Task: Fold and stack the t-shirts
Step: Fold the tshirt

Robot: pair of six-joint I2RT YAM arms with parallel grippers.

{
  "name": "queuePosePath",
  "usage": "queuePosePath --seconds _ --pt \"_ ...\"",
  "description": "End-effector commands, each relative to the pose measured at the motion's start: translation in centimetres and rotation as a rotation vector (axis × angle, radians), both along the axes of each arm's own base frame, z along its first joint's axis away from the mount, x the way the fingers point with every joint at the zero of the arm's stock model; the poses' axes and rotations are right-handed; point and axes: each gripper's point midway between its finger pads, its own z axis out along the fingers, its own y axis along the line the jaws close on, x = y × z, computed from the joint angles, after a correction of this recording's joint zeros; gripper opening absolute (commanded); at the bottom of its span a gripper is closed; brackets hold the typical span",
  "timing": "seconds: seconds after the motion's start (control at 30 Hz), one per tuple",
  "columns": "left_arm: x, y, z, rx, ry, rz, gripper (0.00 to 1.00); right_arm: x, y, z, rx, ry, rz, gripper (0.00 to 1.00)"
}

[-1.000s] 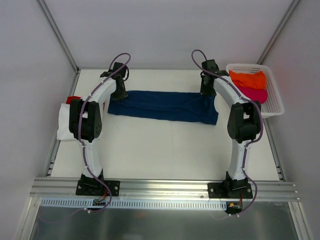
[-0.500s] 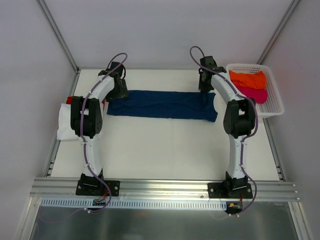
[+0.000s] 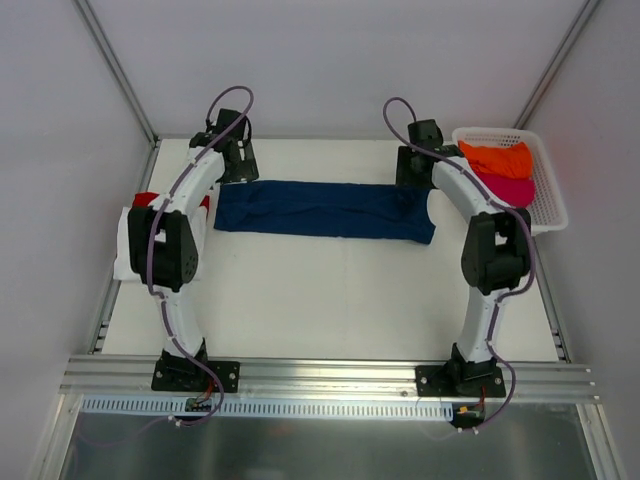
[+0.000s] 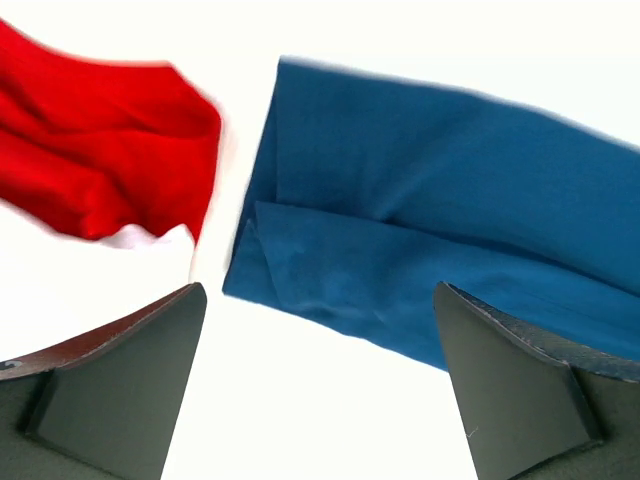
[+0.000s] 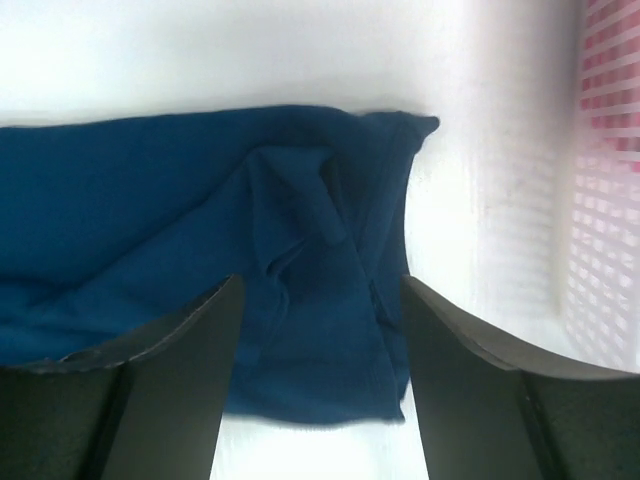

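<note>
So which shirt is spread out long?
The navy t-shirt, one long strip; the orange t-shirt and magenta t-shirt sit in the basket, the red t-shirt and white t-shirt piled left.

Five soft cloth tees: navy blue tee (image 3: 325, 210), red tee (image 3: 146, 199), white tee (image 3: 126, 250), orange tee (image 3: 497, 158), magenta tee (image 3: 511, 189). One white plastic mesh basket (image 3: 552, 190).

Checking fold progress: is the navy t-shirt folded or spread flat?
Folded: the navy t-shirt lies as a long narrow band, doubled layers visible at both ends.
</note>
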Motion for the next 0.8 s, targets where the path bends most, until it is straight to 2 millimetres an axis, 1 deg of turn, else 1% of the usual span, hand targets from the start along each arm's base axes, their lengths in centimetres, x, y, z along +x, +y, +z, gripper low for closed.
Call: queuePosePath --seconds 0.0,0.03,0.07,0.1,0.13,0.17,0.2,0.23,0.27,0.3,0.33,0.37,0.4,0.43,0.47,0.5,0.53,0.57,0.63,0.67,0.7,0.77 --pt "-0.6 -1.7 9.7 0.005 -0.244 -0.003 0.99 -0.9 1.7 11.9 0.055 -0.287 0.065 0.67" --pt "-1.5 -2.5 10.1 -0.022 -0.248 -0.025 0.99 -1.6 2.0 12.3 0.062 -0.286 0.076 0.67" --pt "-2.2 -4.6 9.8 -0.089 -0.230 -0.082 0.99 -2.6 2.1 11.8 0.068 -0.268 0.079 0.67" --pt "-2.7 -5.4 9.4 -0.116 -0.217 -0.094 0.99 -3.2 2.3 12.0 0.074 -0.268 0.080 0.67" --pt "-3.5 -5.9 8.1 -0.119 -0.183 -0.105 0.99 -4.2 2.6 12.7 0.087 -0.279 0.087 0.67" --pt "-4.0 -6.8 7.3 -0.114 -0.164 -0.124 0.99 -5.2 2.8 11.4 0.089 -0.249 0.093 0.67" --pt "-4.4 -6.9 6.5 -0.101 -0.147 -0.117 0.99 -5.8 3.3 11.0 0.103 -0.238 0.097 0.67" --pt "-5.0 -7.1 4.6 -0.095 -0.099 -0.122 0.99 -6.2 3.8 11.1 0.122 -0.247 0.110 0.65" --pt "-5.3 -7.5 3.5 -0.102 -0.070 -0.129 0.99 -7.0 3.9 9.5 0.120 -0.214 0.118 0.62" --pt "-5.8 -7.8 2.0 -0.120 -0.028 -0.136 0.99 -7.2 4.4 8.9 0.134 -0.206 0.122 0.56" --pt "-5.9 -8.1 0.7 -0.124 0.001 -0.136 0.99 -7.4 4.7 7.5 0.139 -0.169 0.125 0.48" --pt "-6.0 -8.3 -0.1 -0.133 0.015 -0.142 0.99 -7.6 4.9 6.5 0.140 -0.141 0.129 0.35" --pt "-6.1 -8.6 -0.8 -0.140 0.027 -0.150 0.99 -7.7 5.1 5.3 0.140 -0.111 0.134 0.07" --pt "-6.4 -8.8 -2.0 -0.144 0.056 -0.156 0.93 -7.8 5.4 4.4 0.159 -0.086 0.117 0.01" --pt "-6.3 -8.9 -2.4 -0.147 0.056 -0.158 0.89 -7.7 5.7 2.5 0.159 -0.037 0.119 0.00" --pt "-6.4 -8.9 -2.9 -0.146 0.066 -0.160 0.88 -7.6 6.2 1.9 0.170 -0.016 0.130 0.00" --pt "-6.4 -9.0 -3.3 -0.148 0.072 -0.165 0.74 -7.6 6.4 1.2 0.175 0.004 0.129 0.00" --pt "-6.2 -9.1 -3.4 -0.148 0.065 -0.169 0.68 -7.5 6.7 -0.4 0.172 0.042 0.133 0.01" --pt "-6.0 -9.0 -3.8 -0.136 0.068 -0.175 0.55 -7.1 7.2 -1.2 0.183 0.064 0.135 0.01" --pt "-5.5 -9.0 -3.8 -0.130 0.060 -0.183 0.44 -7.0 7.3 -2.2 0.183 0.090 0.136 0.00" --pt "-5.3 -9.0 -4.2 -0.120 0.068 -0.187 0.42 -6.7 7.6 -2.4 0.191 0.095 0.141 0.00" --pt "-4.9 -9.0 -4.4 -0.105 0.070 -0.198 0.42 -6.6 7.9 -2.8 0.198 0.109 0.146 0.01"
